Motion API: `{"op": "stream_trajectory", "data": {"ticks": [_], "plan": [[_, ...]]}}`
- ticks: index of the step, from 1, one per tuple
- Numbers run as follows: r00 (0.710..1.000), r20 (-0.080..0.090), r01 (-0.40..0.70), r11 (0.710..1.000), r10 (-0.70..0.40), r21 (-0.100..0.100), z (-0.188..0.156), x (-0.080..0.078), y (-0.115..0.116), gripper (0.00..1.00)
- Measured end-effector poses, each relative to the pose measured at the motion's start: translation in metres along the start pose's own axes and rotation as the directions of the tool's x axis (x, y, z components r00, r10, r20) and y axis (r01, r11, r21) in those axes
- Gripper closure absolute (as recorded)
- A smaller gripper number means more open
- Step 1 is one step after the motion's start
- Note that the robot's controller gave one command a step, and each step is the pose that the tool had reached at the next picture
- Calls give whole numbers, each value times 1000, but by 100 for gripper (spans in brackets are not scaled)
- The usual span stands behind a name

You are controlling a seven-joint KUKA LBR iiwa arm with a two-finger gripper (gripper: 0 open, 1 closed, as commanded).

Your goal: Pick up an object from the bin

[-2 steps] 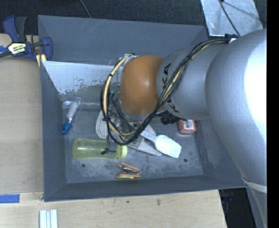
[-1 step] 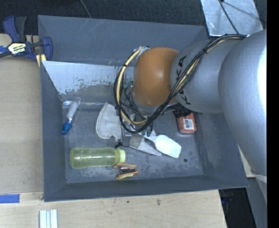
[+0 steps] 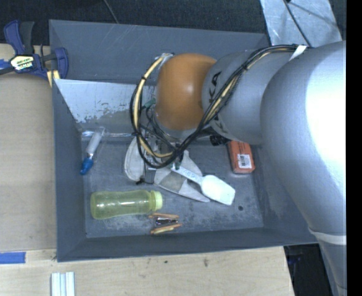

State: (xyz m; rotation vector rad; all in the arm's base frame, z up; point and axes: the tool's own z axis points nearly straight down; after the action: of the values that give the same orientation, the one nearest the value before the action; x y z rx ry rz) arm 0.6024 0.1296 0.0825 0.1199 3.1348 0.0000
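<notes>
- Grey metal bin (image 3: pixel 106 48) carries a handful of loose things spread over its floor, not a heap.
- At the left of the frame lies a clear tube with a blue tip (image 3: pixel 89 151), well apart from the rest. It looks light and stiff, but thin and round, so probably prone to rolling.
- Lower left, a yellow-green translucent bottle (image 3: pixel 125 203) lies on its side. Judged smooth and slippery, it is best taken across its middle rather than end to end.
- Just right of the bottle's cap, two small brown pieces (image 3: pixel 164 224) rest close to the bin's near wall, likely too flat and too near it for an easy hold.
- In the middle of the frame, the end effector (image 3: pixel 160 158) hangs low under the arm's orange cover (image 3: pixel 181 91) and looped cables (image 3: pixel 140 103), over a pale, soft-looking flat piece (image 3: pixel 133 160). Whether it is open or closed I cannot tell.
- That pale piece seems the likeliest pick: light and limp, so it may fold or slip, and a raised edge would be the place to pinch.
- Touching it on the right, a white scoop (image 3: pixel 216 190) lies flat; it appears stiff and light, and could get dragged along.
- Right of centre, an orange block with a label (image 3: pixel 241 157) sits near the arm, clear of the others.
</notes>
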Motion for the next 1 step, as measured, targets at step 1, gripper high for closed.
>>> {"op": "stream_trajectory", "data": {"ticks": [1], "plan": [[990,-1,-143,990,143,-3,-5,-1,23,0]]}}
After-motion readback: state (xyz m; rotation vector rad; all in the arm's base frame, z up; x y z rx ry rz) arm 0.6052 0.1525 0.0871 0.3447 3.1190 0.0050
